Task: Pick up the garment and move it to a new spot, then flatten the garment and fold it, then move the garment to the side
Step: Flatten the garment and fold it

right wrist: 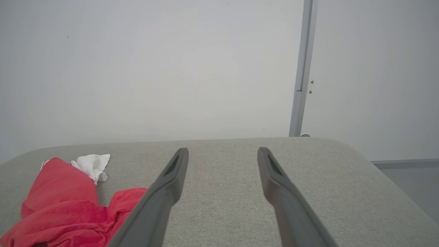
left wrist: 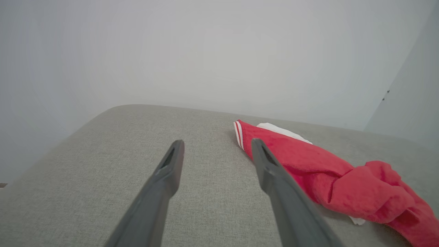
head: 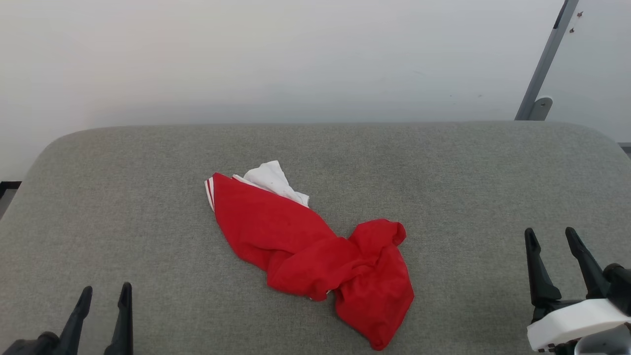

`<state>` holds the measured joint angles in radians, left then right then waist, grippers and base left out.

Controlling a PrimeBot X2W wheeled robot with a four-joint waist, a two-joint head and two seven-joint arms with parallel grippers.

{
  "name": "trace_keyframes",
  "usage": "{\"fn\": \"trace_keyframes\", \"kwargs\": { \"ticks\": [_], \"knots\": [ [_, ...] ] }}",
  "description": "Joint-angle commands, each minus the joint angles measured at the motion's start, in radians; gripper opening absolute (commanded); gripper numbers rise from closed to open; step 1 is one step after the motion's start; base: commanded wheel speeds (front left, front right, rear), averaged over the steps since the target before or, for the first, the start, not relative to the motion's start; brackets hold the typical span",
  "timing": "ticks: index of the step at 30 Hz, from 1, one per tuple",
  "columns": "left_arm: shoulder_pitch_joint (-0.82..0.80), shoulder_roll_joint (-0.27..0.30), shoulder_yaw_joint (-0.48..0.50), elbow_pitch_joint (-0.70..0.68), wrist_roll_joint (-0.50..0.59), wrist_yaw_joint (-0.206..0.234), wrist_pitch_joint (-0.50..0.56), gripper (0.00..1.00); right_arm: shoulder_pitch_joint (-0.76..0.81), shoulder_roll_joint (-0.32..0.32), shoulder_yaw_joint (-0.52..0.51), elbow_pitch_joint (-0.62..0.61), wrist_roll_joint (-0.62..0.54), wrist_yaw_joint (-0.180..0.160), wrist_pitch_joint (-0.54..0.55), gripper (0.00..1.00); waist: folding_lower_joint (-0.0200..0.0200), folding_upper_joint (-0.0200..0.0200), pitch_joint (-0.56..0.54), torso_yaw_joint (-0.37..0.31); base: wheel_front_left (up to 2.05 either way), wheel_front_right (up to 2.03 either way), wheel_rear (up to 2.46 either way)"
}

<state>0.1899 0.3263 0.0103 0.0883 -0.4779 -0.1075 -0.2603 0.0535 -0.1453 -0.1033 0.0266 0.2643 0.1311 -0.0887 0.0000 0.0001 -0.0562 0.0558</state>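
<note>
Garment (head: 315, 251) lay crumpled mid-bench, roughly between my two tools, touching neither. Red knit, looked soft and light with no stiffness, so I judged it would sag and bunch when lifted. Not fragile, probably not slippery. The near end was twisted into a thick wad. The far end was flatter, with the white sleeve end (head: 270, 178) and striped trim (head: 209, 192) showing. Best hold, I reckoned: the top of the wad for the quick relocate, then single edges near the trim for flattening. Pinch deep or only one layer comes up. Left tool (head: 107, 287) sat low left, fingers spread wide, nothing in it. Right tool (head: 549, 230) was low right, well apart from the cloth, fingers likewise fully apart, empty. Bench (head: 148, 197) was grey woven fabric, padded-looking, with rounded corners, likely some drag on cloth. Plain pale wall (head: 246, 59) behind, grey metal post (head: 544, 64) far right.
</note>
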Motion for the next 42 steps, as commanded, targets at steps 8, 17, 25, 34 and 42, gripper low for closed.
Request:
{"fn": "trace_keyframes", "kwargs": {
  "ticks": [8,17,25,34,42],
  "knots": [
    [0.017,-0.031,0.014,0.001,0.045,-0.021,-0.007,1.00,0.019,0.008,-0.007,-0.017,0.000,-0.001,0.009,1.00,0.0000,-0.0001,-0.004,-0.001,0.00,0.00,0.00],
    [0.014,-0.045,0.002,-0.008,0.042,-0.023,-0.007,1.00,0.030,0.014,0.011,-0.038,0.008,-0.001,0.040,1.00,0.0000,-0.0001,-0.007,0.010,0.00,0.00,0.00],
    [-0.023,-0.041,-0.035,-0.009,0.030,-0.023,-0.007,1.00,-0.014,-0.028,0.110,-0.013,0.048,-0.001,0.153,1.00,0.0000,-0.0001,0.007,0.069,0.00,0.00,0.00],
    [-0.094,-0.037,-0.122,0.013,0.019,-0.024,-0.006,1.00,-0.130,-0.111,0.259,0.120,0.123,-0.001,0.384,1.00,0.0000,-0.0001,0.048,0.196,0.00,0.00,0.00],
    [-0.182,-0.051,-0.200,0.027,0.014,-0.024,-0.006,1.00,-0.246,-0.166,0.344,0.267,0.146,-0.001,0.558,1.00,0.0000,-0.0001,0.113,0.297,0.00,0.00,0.00]
  ]
}}
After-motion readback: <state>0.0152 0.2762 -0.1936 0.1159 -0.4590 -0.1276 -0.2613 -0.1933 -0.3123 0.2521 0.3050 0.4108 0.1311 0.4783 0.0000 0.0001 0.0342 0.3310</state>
